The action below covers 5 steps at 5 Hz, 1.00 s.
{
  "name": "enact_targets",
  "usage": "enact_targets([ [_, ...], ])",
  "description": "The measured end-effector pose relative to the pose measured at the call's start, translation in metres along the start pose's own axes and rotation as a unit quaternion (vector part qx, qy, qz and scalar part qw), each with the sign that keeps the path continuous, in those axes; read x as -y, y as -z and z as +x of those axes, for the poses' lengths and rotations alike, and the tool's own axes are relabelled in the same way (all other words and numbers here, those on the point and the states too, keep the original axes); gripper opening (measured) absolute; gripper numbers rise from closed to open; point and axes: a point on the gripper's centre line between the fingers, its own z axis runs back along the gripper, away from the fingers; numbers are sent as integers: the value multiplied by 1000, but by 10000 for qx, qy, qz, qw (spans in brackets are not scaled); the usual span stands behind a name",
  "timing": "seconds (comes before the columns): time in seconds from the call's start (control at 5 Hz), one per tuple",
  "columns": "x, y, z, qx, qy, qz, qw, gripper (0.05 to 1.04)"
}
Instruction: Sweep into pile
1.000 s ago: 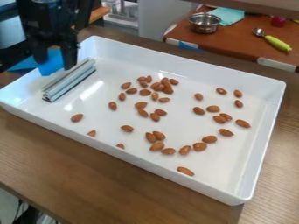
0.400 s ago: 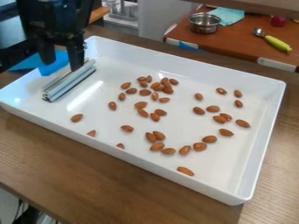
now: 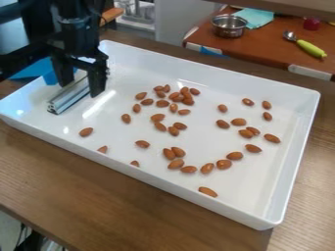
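Camera view: at the near left corner, some dark cables [image 3: 23, 235] are hanging below the edge of a wooden table [image 3: 131, 206]. On this table a white tray [image 3: 203, 73] is lying at a slant, its walls standing up around the almonds [image 3: 175, 164]. One almond is resting alone by the near wall, others are forming a curved line behind it, and two more are lying partly hidden by the near wall. Farther in, a loose group is spreading across the right side, and a tighter cluster is sitting nearer the middle, toward the far wall.

At the tray's left end, a silvery bar [image 3: 68, 98] is lying crosswise, well apart from the cluster. The black gripper [image 3: 81, 89] is hanging over the bar's far part, its jaws standing released, one to each side; whether they are touching the bar, I cannot tell. A blue piece [image 3: 33, 69] is showing behind the tray's left edge.

Farther off, a reddish-brown table [image 3: 268, 49] is holding a spoon with a green handle [image 3: 311, 48], a metal pot [image 3: 229, 28], a pale blue cloth [image 3: 256, 17] and a small red thing [image 3: 311, 23].
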Motion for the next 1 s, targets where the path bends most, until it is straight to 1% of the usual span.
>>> enact_targets([
  [0.2, 0, 1, 1, 30, -39, 59, 10000, 952],
  [0.4, -1, 1, 2, 61, 12, 62, 10000, 760],
  [0.6, 3, -1, -6, 34, 179, -4, 9998, 460],
  [0.8, 1, -3, -15, 31, 405, -64, 9992, 324],
  [1.0, -4, -3, -23, 7, 506, -66, 9987, 324],
])
